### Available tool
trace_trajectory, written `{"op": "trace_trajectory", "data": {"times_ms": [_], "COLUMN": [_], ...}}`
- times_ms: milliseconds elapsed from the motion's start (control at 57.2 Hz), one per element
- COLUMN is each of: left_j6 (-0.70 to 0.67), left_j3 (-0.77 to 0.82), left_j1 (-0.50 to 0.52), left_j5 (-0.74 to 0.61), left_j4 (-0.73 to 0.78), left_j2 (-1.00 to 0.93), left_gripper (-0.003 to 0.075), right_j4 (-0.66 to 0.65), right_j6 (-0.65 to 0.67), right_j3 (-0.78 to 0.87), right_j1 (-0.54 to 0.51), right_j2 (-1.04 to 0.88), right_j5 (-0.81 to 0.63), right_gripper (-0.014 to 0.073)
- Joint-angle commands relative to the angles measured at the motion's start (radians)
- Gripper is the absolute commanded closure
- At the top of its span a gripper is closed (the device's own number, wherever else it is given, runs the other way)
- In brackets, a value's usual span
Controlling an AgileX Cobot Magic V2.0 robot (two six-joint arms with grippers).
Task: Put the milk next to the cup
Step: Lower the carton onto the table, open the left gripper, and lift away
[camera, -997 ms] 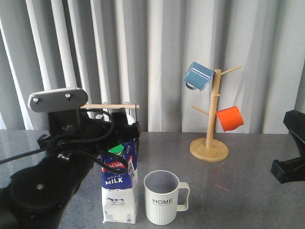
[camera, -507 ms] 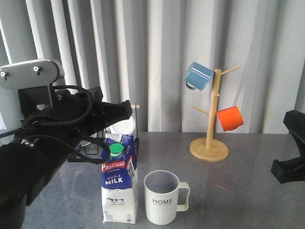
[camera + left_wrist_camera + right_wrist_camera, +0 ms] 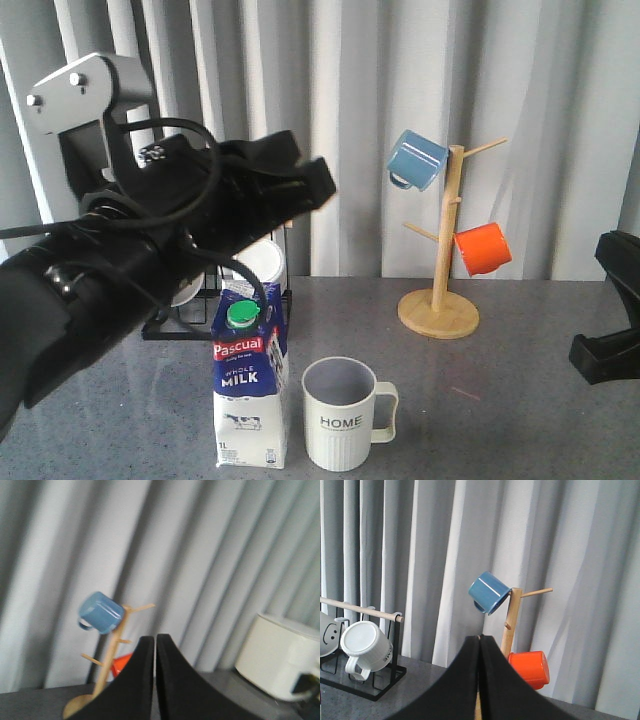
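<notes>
The milk carton, blue and white with a green cap, stands upright on the grey table, just left of the cream "HOME" cup; a small gap shows between them. My left gripper is shut and empty, raised well above the carton; in the left wrist view its two black fingers meet. My right gripper is shut and empty; its arm rests at the right edge of the front view. The milk and the cup are out of both wrist views.
A wooden mug tree at the back right holds a blue mug and an orange mug. A black rack with white mugs stands behind the carton. A white appliance shows in the left wrist view. Curtains hang behind.
My left arm has risen away from the milk carton and swung up and to the right. The carton and the cup have stayed in place. The right arm has not moved.
</notes>
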Motion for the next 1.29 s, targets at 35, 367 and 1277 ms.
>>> {"op": "trace_trajectory", "data": {"times_ms": [35, 367, 1277], "left_j6": [-0.072, -0.327, -0.550], "left_j3": [0.021, 0.598, 1.225], "left_j1": [-0.036, 0.052, 0.669], "left_j5": [0.133, -0.018, -0.029], "left_j4": [0.285, 0.625, 0.776], "left_j2": [-0.079, -0.407, -1.150], "left_gripper": [0.0728, 0.0728, 0.0728], "right_j4": [-0.008, -0.008, -0.008], "right_j6": [-0.001, -0.001, -0.001], "right_j3": [-0.033, -0.033, -0.033], "right_j1": [-0.007, -0.004, -0.004], "right_j2": [-0.008, -0.008, -0.008], "right_j5": [-0.070, -0.070, -0.070], "right_gripper": [0.0602, 0.0602, 0.0602]}}
